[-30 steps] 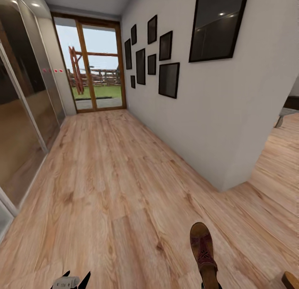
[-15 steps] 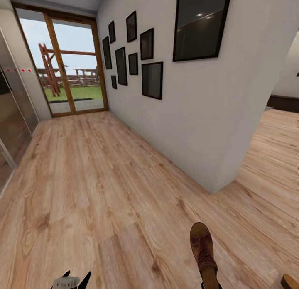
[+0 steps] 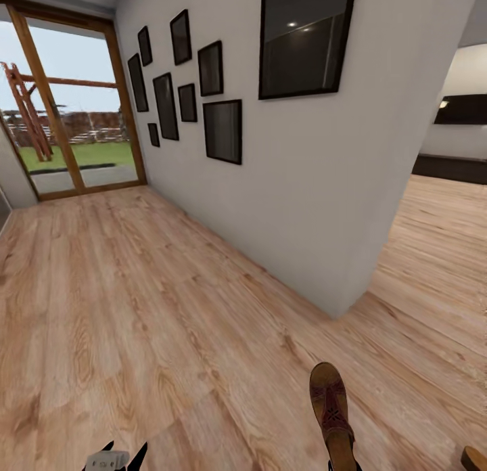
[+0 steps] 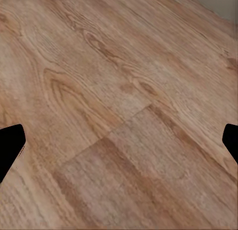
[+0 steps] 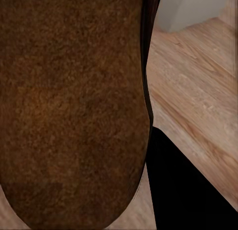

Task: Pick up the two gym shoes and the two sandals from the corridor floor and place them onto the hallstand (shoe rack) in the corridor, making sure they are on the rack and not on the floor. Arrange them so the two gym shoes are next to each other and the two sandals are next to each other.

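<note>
Brown leather sandal point(image 3: 331, 407) sits at the near right of the head view, long axis running near-to-far, toe end pointing away down the corridor, heel end at the right claw, whose grip point is cut off by the frame edge. In the right wrist view the sandal's sole point(image 5: 74, 106) lies directly against the camera with a dark finger point(image 5: 183, 190) beside it; I judge the right claw closed on it. Left claw point(image 3: 115, 457) hangs at the near left, fingers wide apart over bare corridor floor point(image 4: 124, 91), carrying nothing. A second brown edge point(image 3: 475, 457) at the near right corner cannot be identified. No hallstand in sight; ahead are a picture-hung wall point(image 3: 304, 187) and a glazed door point(image 3: 67, 119).
</note>
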Available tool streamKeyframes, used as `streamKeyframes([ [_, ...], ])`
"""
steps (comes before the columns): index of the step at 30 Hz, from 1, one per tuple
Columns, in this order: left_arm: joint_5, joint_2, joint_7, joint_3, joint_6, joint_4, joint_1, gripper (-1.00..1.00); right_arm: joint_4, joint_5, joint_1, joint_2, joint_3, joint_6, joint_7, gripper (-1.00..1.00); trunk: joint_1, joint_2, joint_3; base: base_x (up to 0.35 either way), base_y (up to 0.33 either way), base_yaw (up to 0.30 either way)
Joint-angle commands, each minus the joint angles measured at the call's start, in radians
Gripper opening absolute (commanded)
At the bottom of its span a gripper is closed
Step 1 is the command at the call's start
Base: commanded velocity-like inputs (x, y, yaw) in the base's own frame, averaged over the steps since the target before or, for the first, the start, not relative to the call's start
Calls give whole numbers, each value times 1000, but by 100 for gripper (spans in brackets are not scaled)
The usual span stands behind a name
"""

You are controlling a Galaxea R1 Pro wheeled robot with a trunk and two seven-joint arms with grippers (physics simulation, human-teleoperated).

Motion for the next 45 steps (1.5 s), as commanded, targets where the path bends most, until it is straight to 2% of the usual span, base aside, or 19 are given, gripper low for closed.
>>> streamKeyframes([
  [1,9,0,-10,2,1,1,0,100,-1,2,0,-1,5,1,-9,-100,0,0,-1,280,216,-267],
  [26,10,0,-10,2,1,1,0,100,-2,2,0,-1,5,1,-9,-100,0,0,-1,271,225,-268],
  [45,11,0,-10,0,1,1,0,100,-3,2,0,-1,5,1,-9,-100,0,0,-1,160,277,-284],
])
